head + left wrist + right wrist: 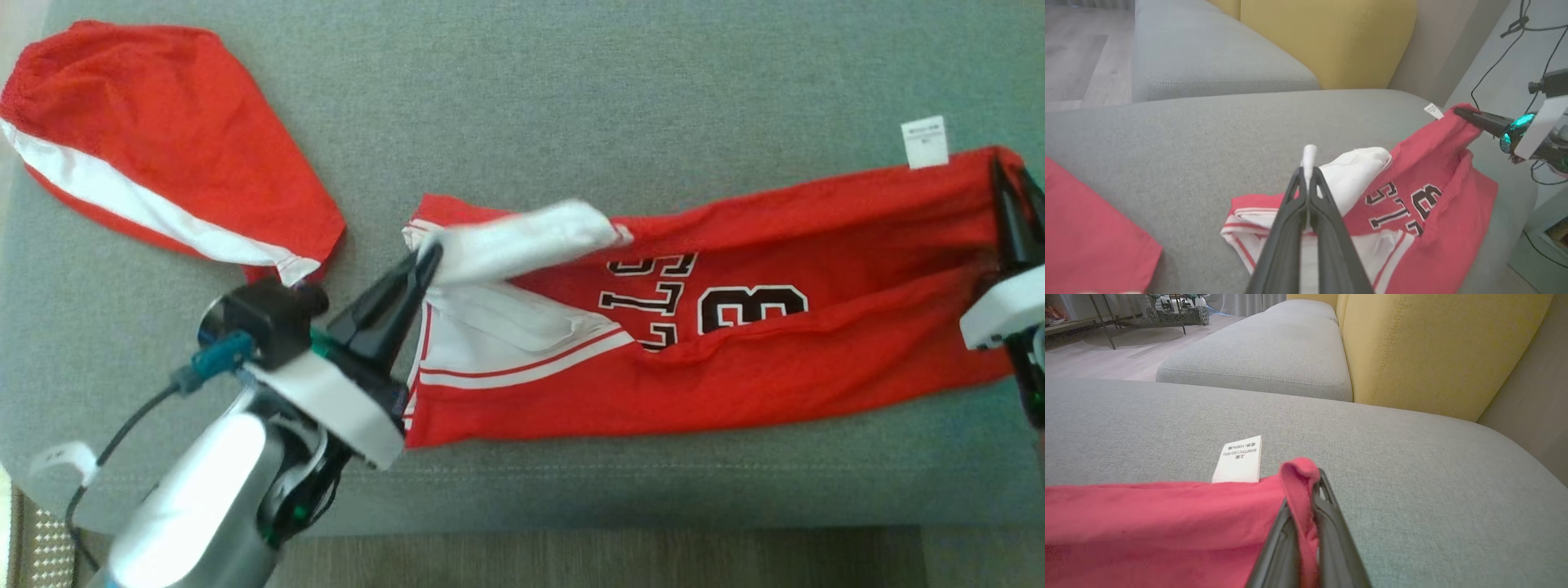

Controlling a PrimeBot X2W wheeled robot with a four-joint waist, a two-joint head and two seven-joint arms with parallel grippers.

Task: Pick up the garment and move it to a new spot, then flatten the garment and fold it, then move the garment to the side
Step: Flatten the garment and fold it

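1. While the jersey (735,367) is lying stretched along the near half of the sofa seat (571,98), from its middle to its right edge, the left claw (430,253) is pinching the white shoulder strap (522,241) with fingers together. The right claw (1011,192) is clamping the red hem corner beside the care label (924,141).
2. This is looking like folding: both claws are carrying the jersey's far edge over toward the near edge, laying it over the lettering.
3. A second red garment (163,139) is lying at the far left corner, just beside the left arm, and is risking being dragged along.
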